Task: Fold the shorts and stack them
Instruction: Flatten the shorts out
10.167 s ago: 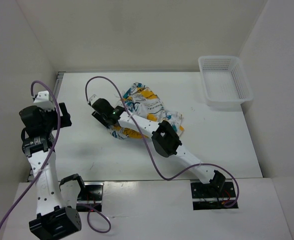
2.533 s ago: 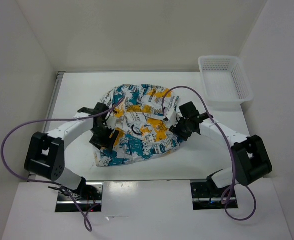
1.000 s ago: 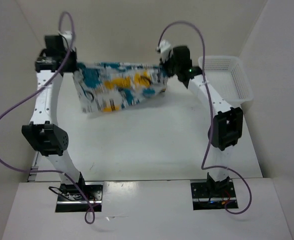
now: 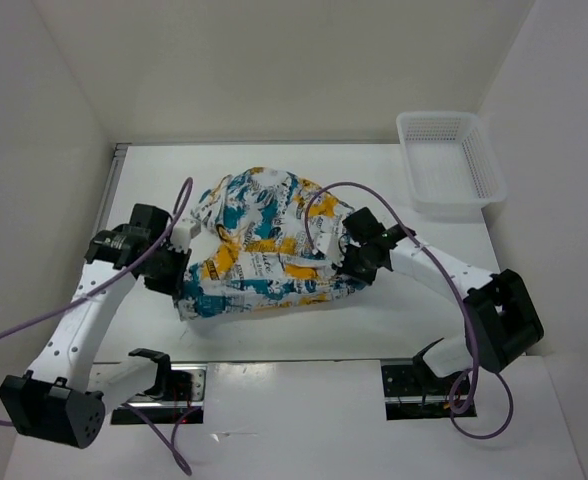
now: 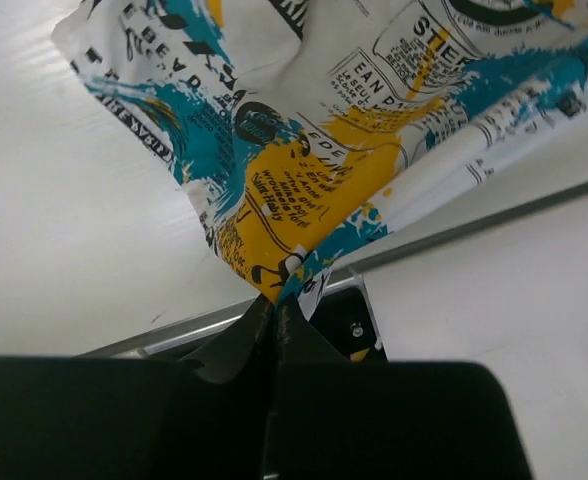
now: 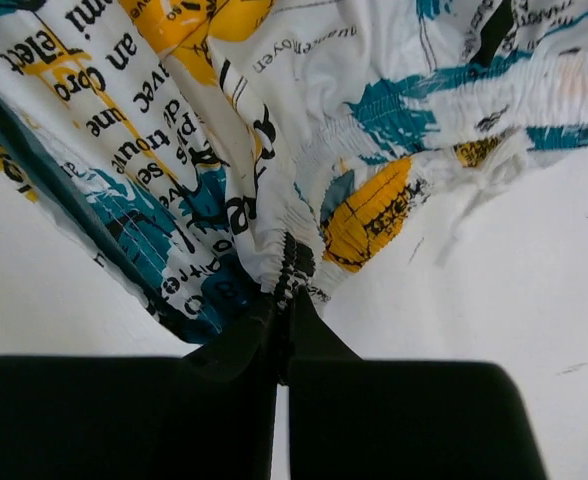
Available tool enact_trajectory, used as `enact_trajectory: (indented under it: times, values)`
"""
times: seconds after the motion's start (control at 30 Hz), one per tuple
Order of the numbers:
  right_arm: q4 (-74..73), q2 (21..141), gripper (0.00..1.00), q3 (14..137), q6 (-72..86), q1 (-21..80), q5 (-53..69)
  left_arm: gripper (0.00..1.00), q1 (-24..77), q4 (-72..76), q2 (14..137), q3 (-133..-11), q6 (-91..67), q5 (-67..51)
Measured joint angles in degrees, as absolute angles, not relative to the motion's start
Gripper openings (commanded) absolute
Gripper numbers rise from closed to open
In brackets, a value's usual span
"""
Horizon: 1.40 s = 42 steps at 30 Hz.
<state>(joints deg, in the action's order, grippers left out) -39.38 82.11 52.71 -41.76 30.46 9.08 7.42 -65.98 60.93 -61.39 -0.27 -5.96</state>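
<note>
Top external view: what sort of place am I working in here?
Probably a lab test cell, not a home: a white table boxed in by bare white walls, holding the shorts and a white mesh basket.

Bright, even light, soft shadow beneath the shorts [image 4: 264, 250], sharp focus.

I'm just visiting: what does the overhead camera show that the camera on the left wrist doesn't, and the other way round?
Only the overhead view shows the whole scene: both arms, the right gripper shut on the right edge of the shorts, and the white mesh basket at the table's far right corner. Only the left wrist view shows, close up, the left gripper pinched on a yellow and teal corner of the fabric, with the printed lettering large. Both show the shorts, bunched and wrinkled, and the white table.
</note>
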Motion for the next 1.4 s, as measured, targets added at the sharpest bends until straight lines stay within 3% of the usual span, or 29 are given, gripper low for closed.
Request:
enact_trajectory:
  times: [0.33,0.5,0.6,0.77,0.87,0.97,1.2,1.33,1.4]
  values:
    - [-37.3,81.8,0.00,49.3,-45.1,30.8,6.3,0.01,11.4,-63.6,63.9,-56.9,-0.3,-5.0]
    - [-34.9,88.1,0.00,60.4,-40.0,30.7,0.9,0.01,9.8,-57.1,76.1,-66.2,-0.2,5.0]
    - [-30.8,99.4,0.00,81.0,-33.8,29.1,-4.8,0.01,5.4,-54.8,90.8,-88.8,-0.2,9.8]
    - [-22.3,117.6,0.00,126.0,-20.4,23.4,-13.7,0.00,-1.0,-48.3,113.8,-139.7,-0.5,11.6]
    - [-20.4,116.7,0.00,135.6,-15.8,22.7,-15.3,0.00,0.0,-49.5,121.0,-165.2,-0.3,11.4]
    - [-19.7,112.2,0.00,135.9,-14.0,22.7,-15.9,0.00,1.9,-51.8,119.0,-175.8,-0.4,10.6]
    - [-18.8,100.6,0.00,114.3,-17.4,23.2,-10.8,0.01,1.1,-64.8,116.2,-178.7,-0.3,3.8]
    - [-20.7,96.5,0.00,95.2,-24.1,23.2,-6.4,0.01,0.1,-67.6,112.9,-157.1,-0.3,0.2]
    - [-21.7,94.5,0.00,84.7,-28.0,23.7,-5.2,0.00,1.0,-62.2,105.0,-131.4,-0.4,0.3]
